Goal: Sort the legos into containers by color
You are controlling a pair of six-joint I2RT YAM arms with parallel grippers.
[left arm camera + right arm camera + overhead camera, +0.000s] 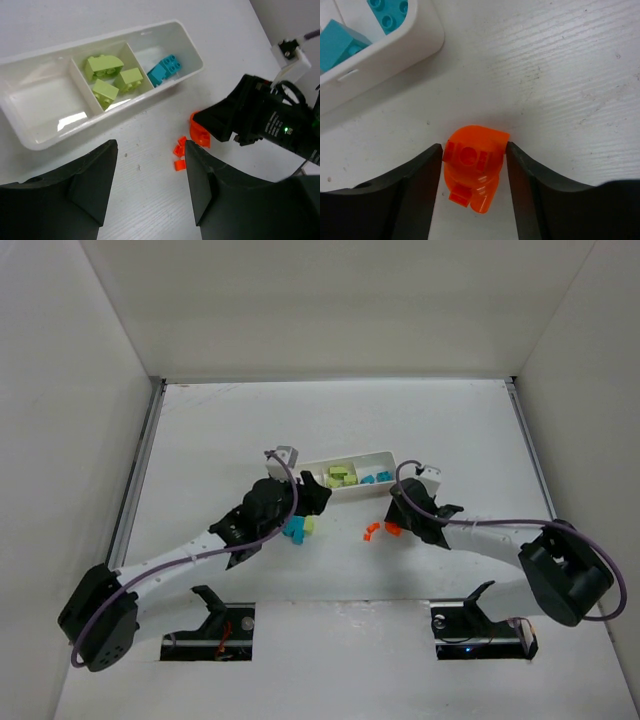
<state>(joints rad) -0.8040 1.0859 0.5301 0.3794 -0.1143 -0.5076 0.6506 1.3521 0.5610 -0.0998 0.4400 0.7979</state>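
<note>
The white tray [46, 136] has three containers: the left one empty, the middle one holding pale green legos [107, 76], the right one holding cyan legos [164, 70]. My right gripper [474, 149] is shut on a rounded orange lego [472, 162], both fingertips touching its sides just above the table. Two or three small orange legos [179, 151] lie beside it on the table. My left gripper [150, 145] hovers open over bare table in front of the tray, with nothing between its fingers. A cyan lego [293, 532] and a green lego [309, 525] lie by the left arm.
The tray's right end [395, 50] is close to the right gripper's upper left. In the left wrist view the right gripper's black body [260, 120] sits close to the left gripper's right finger. White walls enclose the table [200, 440] on three sides.
</note>
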